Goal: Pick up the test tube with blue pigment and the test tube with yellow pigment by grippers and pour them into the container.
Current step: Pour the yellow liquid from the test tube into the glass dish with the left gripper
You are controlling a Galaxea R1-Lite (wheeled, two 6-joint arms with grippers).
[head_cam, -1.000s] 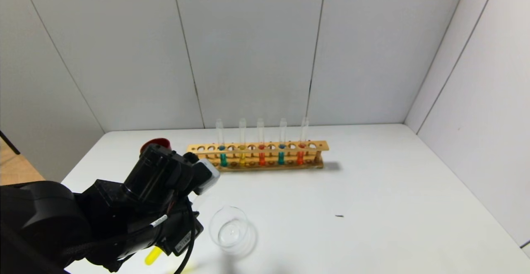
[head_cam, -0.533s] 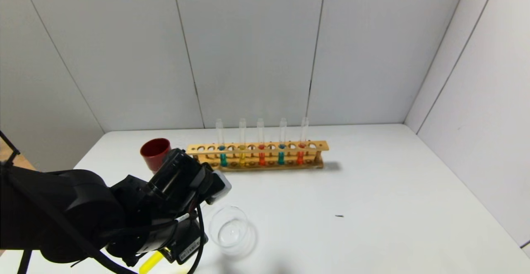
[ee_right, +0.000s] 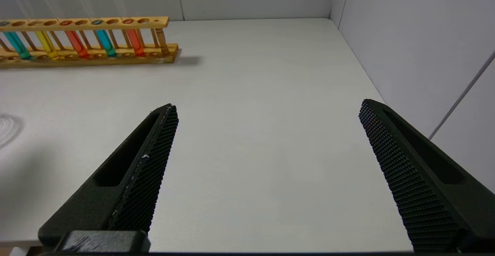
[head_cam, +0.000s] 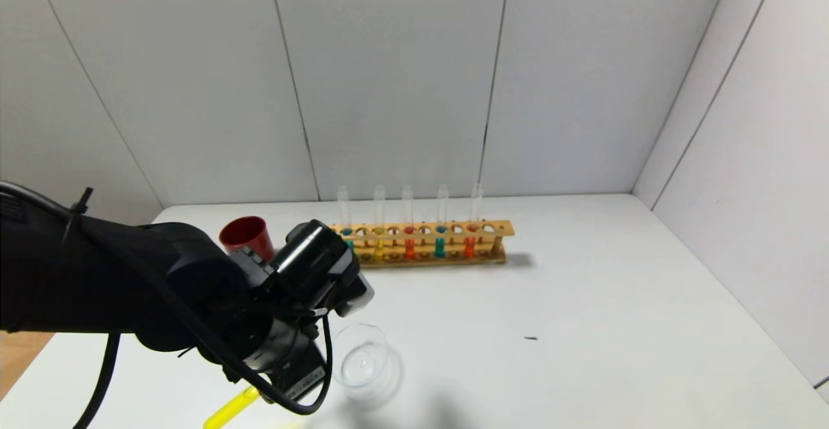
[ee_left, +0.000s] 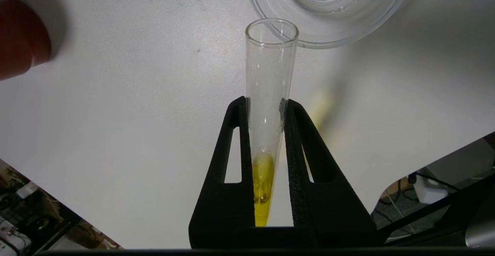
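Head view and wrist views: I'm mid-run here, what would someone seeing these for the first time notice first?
First, the left gripper, shut on the test tube with yellow pigment, tilted with its open mouth at the rim of the container near the table's front; the liquid sits at the tube's bottom. Behind stands the wooden rack of coloured tubes, a red cup at its left end. The right gripper hangs open over bare table.

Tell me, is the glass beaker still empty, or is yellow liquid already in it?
Empty. The beaker shows only clear glass, and the yellow liquid sits at the bottom of the test tube held by the left gripper.
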